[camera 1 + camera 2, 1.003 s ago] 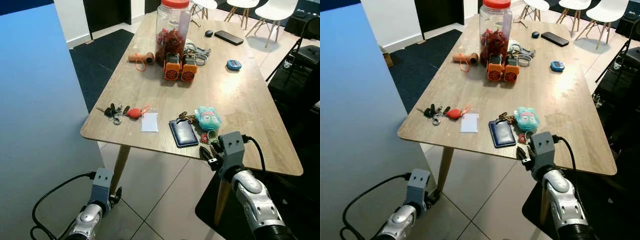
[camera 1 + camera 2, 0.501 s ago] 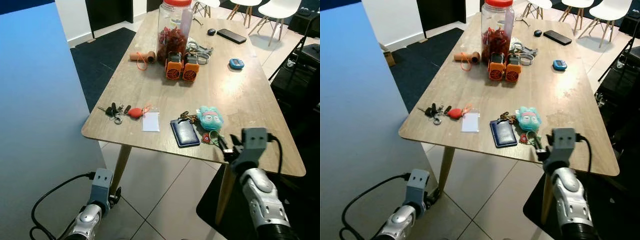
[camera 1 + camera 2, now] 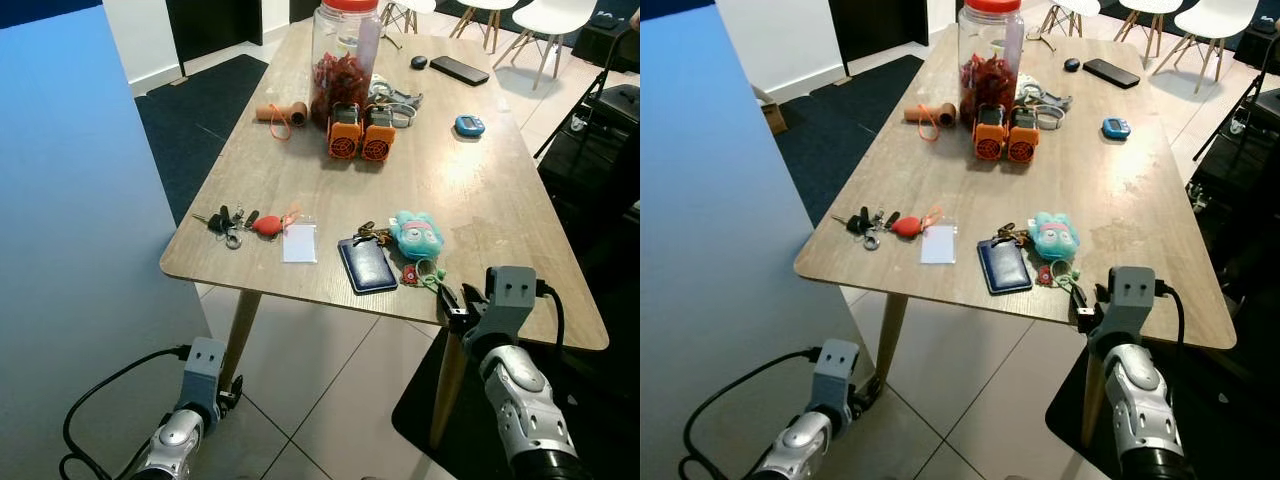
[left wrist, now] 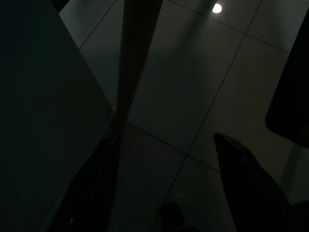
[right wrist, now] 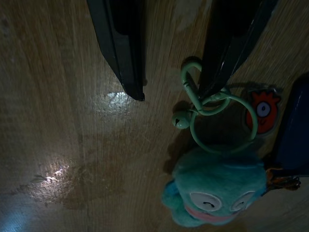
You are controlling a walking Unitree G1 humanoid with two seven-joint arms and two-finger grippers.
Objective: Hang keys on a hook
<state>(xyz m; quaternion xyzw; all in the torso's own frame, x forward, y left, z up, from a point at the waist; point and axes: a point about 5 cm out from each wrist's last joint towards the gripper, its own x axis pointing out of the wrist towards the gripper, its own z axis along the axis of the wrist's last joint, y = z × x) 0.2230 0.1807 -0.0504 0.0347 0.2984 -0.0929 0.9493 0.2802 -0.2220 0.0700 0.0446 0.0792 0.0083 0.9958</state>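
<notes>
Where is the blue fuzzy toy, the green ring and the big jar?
blue fuzzy toy (image 5: 217, 191), right wrist view, on its face.
green ring (image 5: 199, 136), right wrist view, on the loop's lower edge.
big jar (image 3: 343, 60), left eye view, on its clear side.

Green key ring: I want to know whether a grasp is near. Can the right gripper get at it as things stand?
Probably yes. The right gripper is open over the table, one finger already at the green ring, nothing between them.
</notes>
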